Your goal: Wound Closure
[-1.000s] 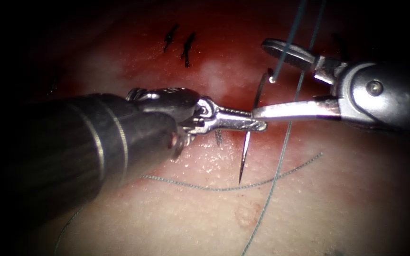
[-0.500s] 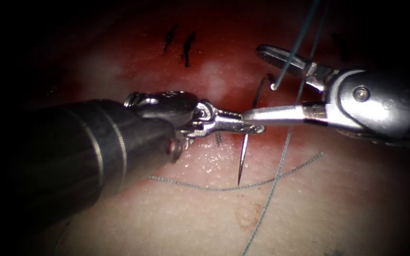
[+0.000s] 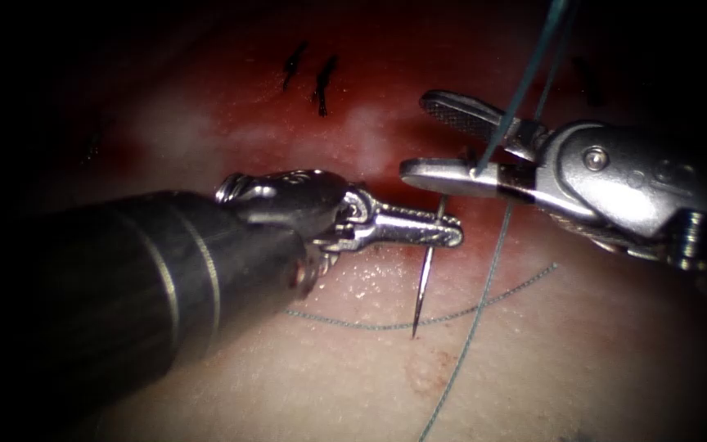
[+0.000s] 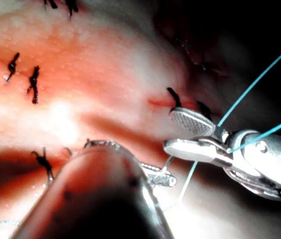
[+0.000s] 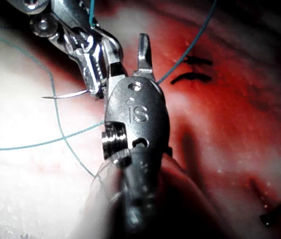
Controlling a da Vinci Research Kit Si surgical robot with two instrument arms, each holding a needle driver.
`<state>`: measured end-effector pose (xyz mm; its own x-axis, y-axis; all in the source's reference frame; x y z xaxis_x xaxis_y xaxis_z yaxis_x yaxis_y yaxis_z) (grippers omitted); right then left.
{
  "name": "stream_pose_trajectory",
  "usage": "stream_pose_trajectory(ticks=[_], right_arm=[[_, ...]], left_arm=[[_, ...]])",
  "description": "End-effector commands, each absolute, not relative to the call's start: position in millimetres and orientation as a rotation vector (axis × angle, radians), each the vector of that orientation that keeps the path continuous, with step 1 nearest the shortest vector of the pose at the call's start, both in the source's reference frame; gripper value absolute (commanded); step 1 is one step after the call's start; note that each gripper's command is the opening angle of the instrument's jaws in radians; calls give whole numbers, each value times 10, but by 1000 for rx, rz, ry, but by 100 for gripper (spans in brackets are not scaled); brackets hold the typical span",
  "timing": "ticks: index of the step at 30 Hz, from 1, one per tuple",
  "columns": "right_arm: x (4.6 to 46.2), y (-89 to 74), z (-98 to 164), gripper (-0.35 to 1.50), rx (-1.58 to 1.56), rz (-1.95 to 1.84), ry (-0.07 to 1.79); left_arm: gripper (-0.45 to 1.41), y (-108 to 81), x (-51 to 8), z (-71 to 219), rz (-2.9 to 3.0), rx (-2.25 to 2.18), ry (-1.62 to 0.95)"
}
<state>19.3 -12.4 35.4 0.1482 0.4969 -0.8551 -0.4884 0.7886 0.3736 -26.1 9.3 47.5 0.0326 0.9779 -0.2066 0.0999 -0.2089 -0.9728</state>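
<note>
The left claw (image 3: 439, 233) sits near the middle of the endoscope frame, pressed together on the needle (image 3: 424, 282) about midway along its curve. Below the pinch the sharp half runs down to a point that hangs free above the pale tissue (image 3: 583, 360), not in it. The blunt half rises behind the right claw (image 3: 431, 139), which comes in from the right with its two halves spread, one above and one below the needle's tail end, holding nothing. The thread (image 3: 493, 245) leaves that tail end, one stretch climbing to the upper right edge and another dropping to the bottom edge, crossing a loose strand that lies on the tissue.

The main risk, as I judge it, is at this crowded spot. If the right claw bites while the thread lies between its halves, it could crush or sever the thread. A pinch too close to the tail could twist the needle in the left claw, and the free point could scratch the tissue. The dark stitches (image 3: 308, 74) at upper left sit well apart.
</note>
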Motion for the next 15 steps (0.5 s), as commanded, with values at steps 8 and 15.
stream_pose_trajectory(ticks=[8, 15], right_arm=[[192, -124, 356, -35, 9, 710, 1232], [184, -119, 355, -35, 11, 714, 1233]], left_arm=[[-45, 93, -266, 479, 1296, -1456, -1170], [83, 89, -268, 476, 1470, -1577, -927]])
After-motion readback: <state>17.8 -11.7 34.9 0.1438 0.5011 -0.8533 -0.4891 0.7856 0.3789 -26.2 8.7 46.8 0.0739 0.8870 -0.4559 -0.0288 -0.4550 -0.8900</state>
